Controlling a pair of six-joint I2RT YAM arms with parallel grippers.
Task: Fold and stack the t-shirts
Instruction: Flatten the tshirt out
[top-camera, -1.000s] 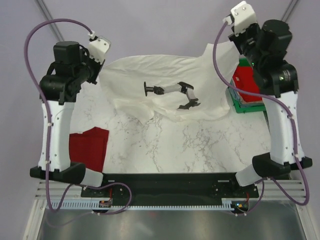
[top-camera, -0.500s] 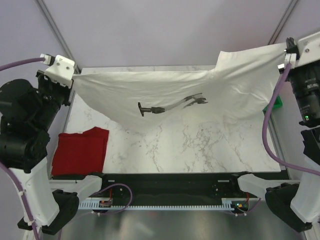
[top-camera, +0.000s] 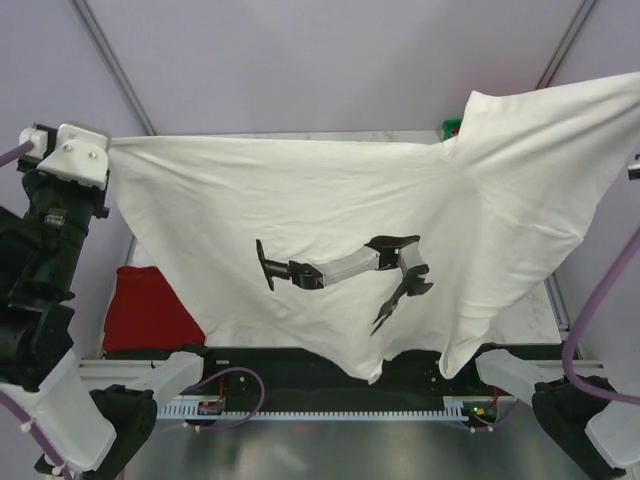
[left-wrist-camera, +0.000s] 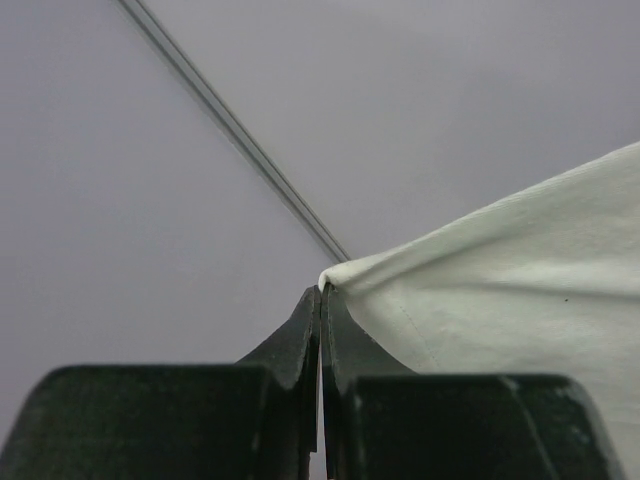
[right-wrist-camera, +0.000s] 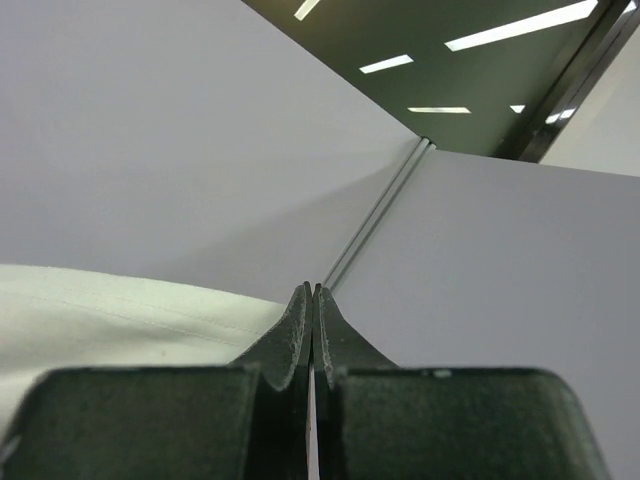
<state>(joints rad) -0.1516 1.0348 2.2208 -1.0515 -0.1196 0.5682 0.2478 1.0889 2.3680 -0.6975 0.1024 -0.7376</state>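
Observation:
A white t-shirt (top-camera: 330, 200) with a dark print (top-camera: 345, 268) hangs spread wide in the air above the table, close to the top camera. My left gripper (top-camera: 110, 145) is shut on its upper left corner. In the left wrist view the left gripper (left-wrist-camera: 322, 288) pinches the white t-shirt (left-wrist-camera: 500, 290) at the tips. The shirt's upper right corner runs off the right edge of the top view, where my right gripper is out of frame. In the right wrist view the right gripper (right-wrist-camera: 313, 288) is shut, with the white t-shirt (right-wrist-camera: 120, 310) trailing left behind its finger. A folded red t-shirt (top-camera: 145, 312) lies at the table's left.
A corner of the green tray (top-camera: 452, 127) peeks out behind the raised shirt at the back right. The hanging shirt hides most of the table and the tray. Enclosure walls and frame posts stand close on both sides.
Both arms have risen and swung outward, lifting the white t-shirt off the table and stretching it wide. It now hangs higher and nearer the top camera, covering the tray.

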